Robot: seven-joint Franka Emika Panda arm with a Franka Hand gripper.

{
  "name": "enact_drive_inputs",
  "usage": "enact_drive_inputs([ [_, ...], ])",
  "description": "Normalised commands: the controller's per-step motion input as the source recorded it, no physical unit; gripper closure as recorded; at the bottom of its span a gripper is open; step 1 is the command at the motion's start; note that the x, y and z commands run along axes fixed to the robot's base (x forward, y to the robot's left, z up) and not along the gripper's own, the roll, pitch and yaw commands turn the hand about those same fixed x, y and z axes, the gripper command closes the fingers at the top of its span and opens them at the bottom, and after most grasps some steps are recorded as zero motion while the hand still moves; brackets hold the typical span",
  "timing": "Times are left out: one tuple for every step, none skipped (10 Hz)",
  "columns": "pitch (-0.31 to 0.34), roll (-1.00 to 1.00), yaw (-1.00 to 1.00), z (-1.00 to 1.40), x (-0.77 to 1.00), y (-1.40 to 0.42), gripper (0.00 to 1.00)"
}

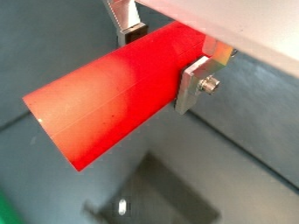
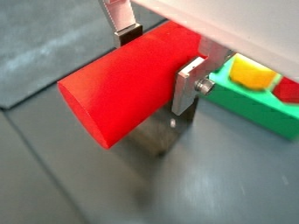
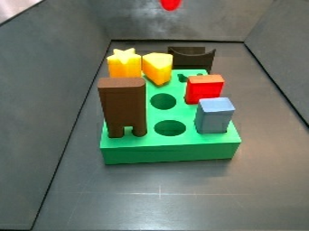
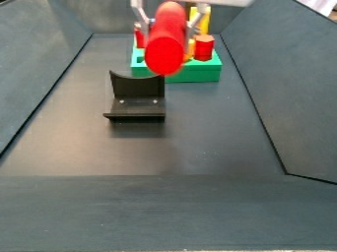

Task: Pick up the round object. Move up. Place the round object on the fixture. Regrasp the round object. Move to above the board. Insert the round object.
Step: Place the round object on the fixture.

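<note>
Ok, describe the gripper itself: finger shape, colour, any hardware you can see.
The gripper, shown close up in both wrist views, has two flat silver metal finger plates with dark pads on their inner faces. A round screw or bolt head sits on one plate's outer side. Above the fingers is a pale, whitish housing. No cables or markings are visible.

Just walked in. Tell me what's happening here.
The gripper is shut on the red peg, holding it lying sideways in the air, above the floor and near the dark fixture. The peg isn't resting on anything. The green board sits further off, carrying other pieces, with several round holes open.
</note>
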Motion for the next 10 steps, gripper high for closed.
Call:
enact_drive_inputs([
  [-0.110, 0.12, 0.10, -0.09, 0.45, -1.00, 1.00],
  [-0.069, 0.12, 0.09, -0.09, 0.45, -1.00, 1.00],
  [-0.009, 0.12, 0.07, -0.08, 0.43, -0.96, 1.00],
  [0.009, 0.13, 0.06, -0.07, 0.32, -0.72, 1.00],
  [0.020, 0.13, 0.05, -0.05, 0.19, -0.41, 1.00],
  [0.022, 0.13, 0.05, -0.03, 0.14, -0.25, 1.00],
  [0.147, -1.00, -0.04, 0.18, 0.34, 0.29, 1.00],
  [0.151, -1.00, -0.04, 0.17, 0.31, 0.30, 1.00],
  [0.172, -1.00, -0.06, 0.09, 0.21, 0.21, 1.00],
  [0.175, -1.00, -0.07, 0.06, 0.17, 0.14, 1.00],
])
